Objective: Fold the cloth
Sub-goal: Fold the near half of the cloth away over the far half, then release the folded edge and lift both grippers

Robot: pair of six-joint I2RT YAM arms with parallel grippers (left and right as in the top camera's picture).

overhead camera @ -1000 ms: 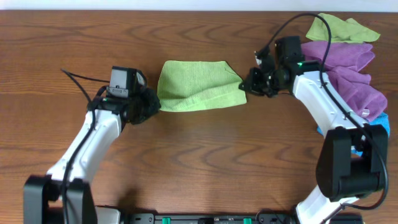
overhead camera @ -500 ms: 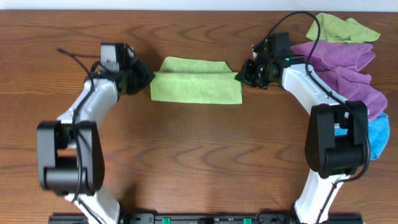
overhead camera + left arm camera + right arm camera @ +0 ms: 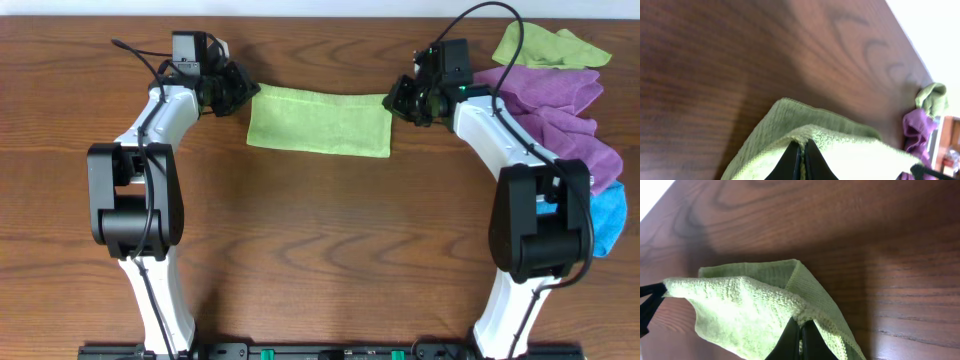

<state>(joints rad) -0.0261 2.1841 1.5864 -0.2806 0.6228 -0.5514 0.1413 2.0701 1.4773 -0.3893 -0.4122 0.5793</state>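
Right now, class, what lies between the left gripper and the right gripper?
The green cloth spans that stretch, doubled over, with the left gripper and right gripper each pinching one end, as the overhead view shows.

Bright, even light falls from above on the wooden table [image 3: 320,250]. The overhead view is sharp, with only faint shadows. Both wrist views are dimmer and softer. Up close the green cloth [image 3: 840,155] blurs and throws a broad shadow on the wood, and one far corner of each view burns out white.
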